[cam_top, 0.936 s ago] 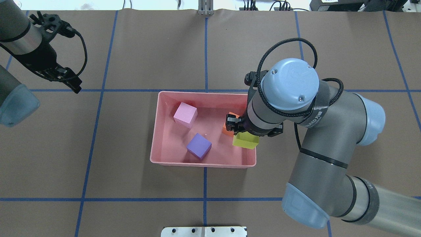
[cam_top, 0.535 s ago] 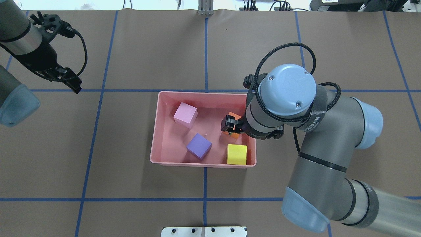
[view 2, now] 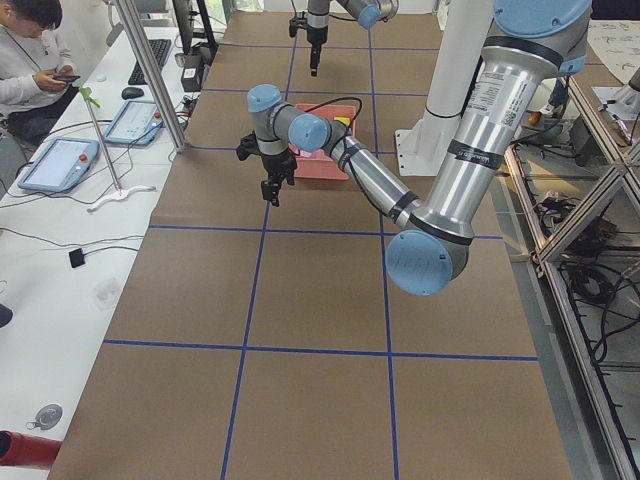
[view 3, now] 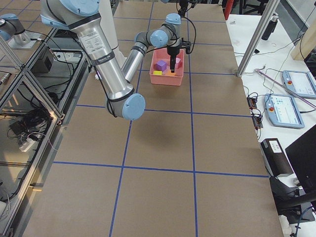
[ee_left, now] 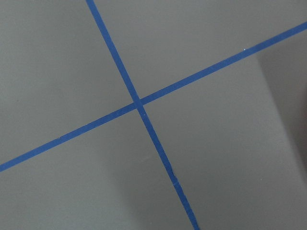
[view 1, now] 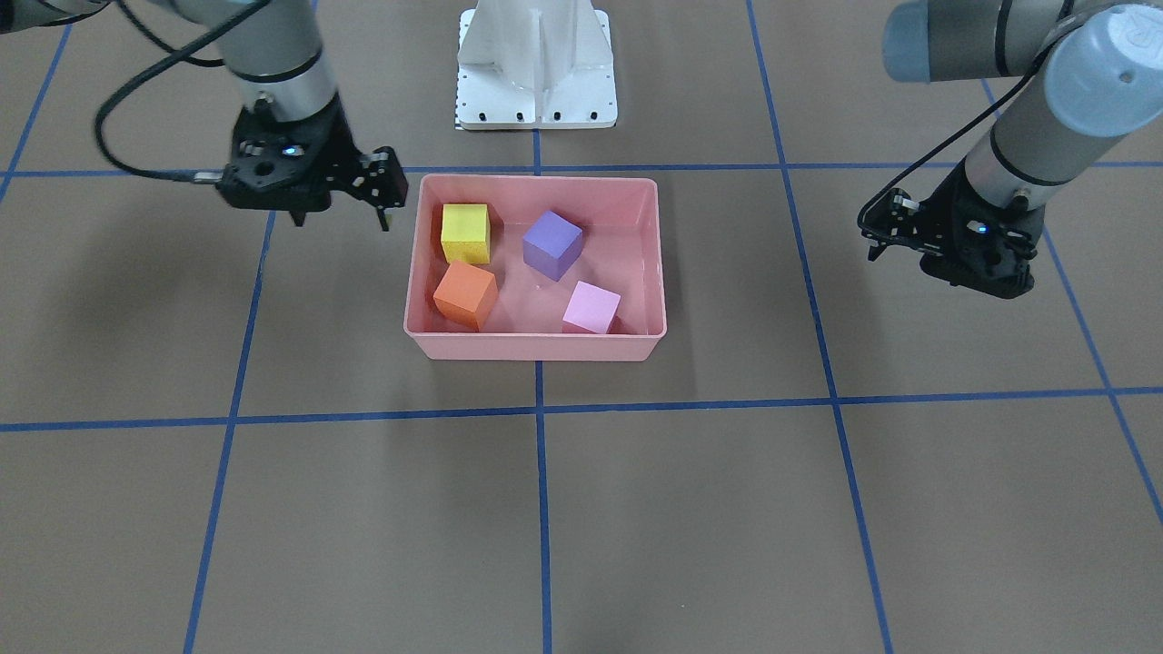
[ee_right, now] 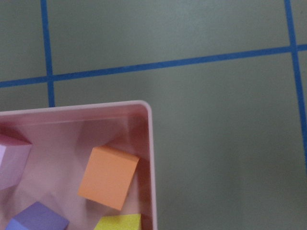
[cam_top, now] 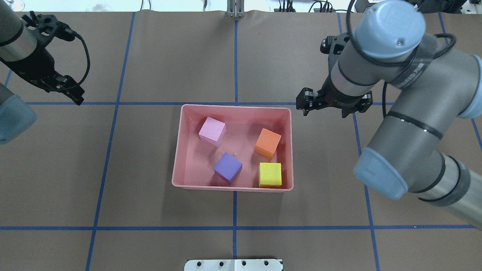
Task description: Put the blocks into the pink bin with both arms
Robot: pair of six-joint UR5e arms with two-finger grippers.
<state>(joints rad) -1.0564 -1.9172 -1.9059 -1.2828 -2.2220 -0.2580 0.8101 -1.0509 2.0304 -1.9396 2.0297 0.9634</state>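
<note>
The pink bin (cam_top: 233, 107) sits mid-table and holds all four blocks: lilac-pink (cam_top: 212, 130), orange (cam_top: 268, 142), violet (cam_top: 228, 166) and yellow (cam_top: 270, 174). They also show in the front-facing view: yellow (view 1: 465, 232), orange (view 1: 465, 295), violet (view 1: 551, 243), lilac-pink (view 1: 591, 307). My right gripper (view 1: 300, 216) is open and empty. It hangs above the table just outside the bin's right wall. My left gripper (cam_top: 73, 96) is open and empty, far to the bin's left. The right wrist view shows the bin's corner (ee_right: 148, 143) and the orange block (ee_right: 108, 177).
Brown table cover with blue tape grid lines (cam_top: 235, 56). The white pedestal base (view 1: 536, 64) stands behind the bin on the robot's side. An operator sits at a side desk with tablets (view 2: 60, 165) in the exterior left view.
The yellow block left my right gripper and dropped into the bin's near right corner. The right arm rose and drew back out of the bin to its right. The left arm shifted slightly left.
</note>
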